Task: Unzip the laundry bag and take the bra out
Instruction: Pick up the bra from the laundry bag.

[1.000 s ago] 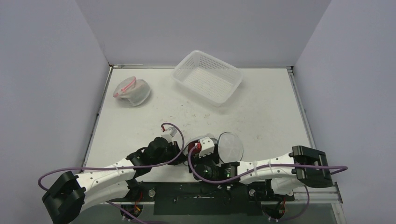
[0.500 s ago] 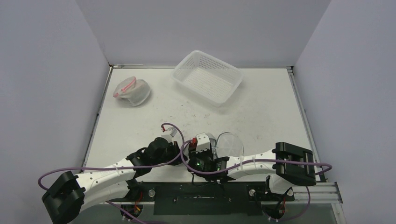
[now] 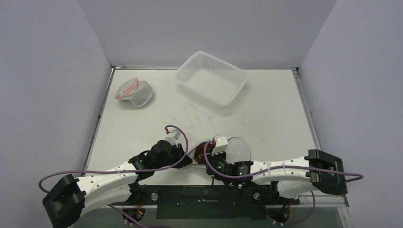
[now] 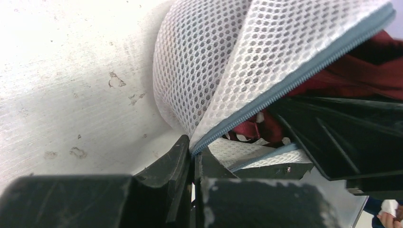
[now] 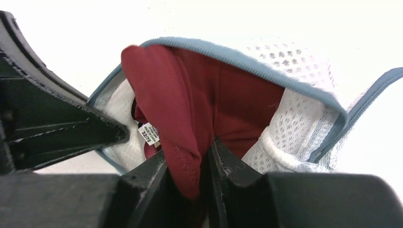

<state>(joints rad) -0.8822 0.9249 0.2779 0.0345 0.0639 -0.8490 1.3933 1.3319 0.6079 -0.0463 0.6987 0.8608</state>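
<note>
The white mesh laundry bag lies near the front edge with its blue zipper undone. Its mouth gapes, and the dark red bra shows inside. My left gripper is shut on the bag's zipper edge at the corner of the opening. My right gripper reaches into the mouth. Its jaws are slightly open around a fold of the bra, beside a small white size tag. In the top view the two grippers meet over the bag, the left gripper left of the right gripper.
A white plastic basket sits tilted at the back centre. A second mesh bag with a pink zipper lies at the back left. Purple cables loop from both arms over the front of the table. Grey walls close in three sides.
My right gripper has gone from wide open to slightly open around the bra fold, and its arm has shifted right. The left gripper has kept its hold on the bag.
</note>
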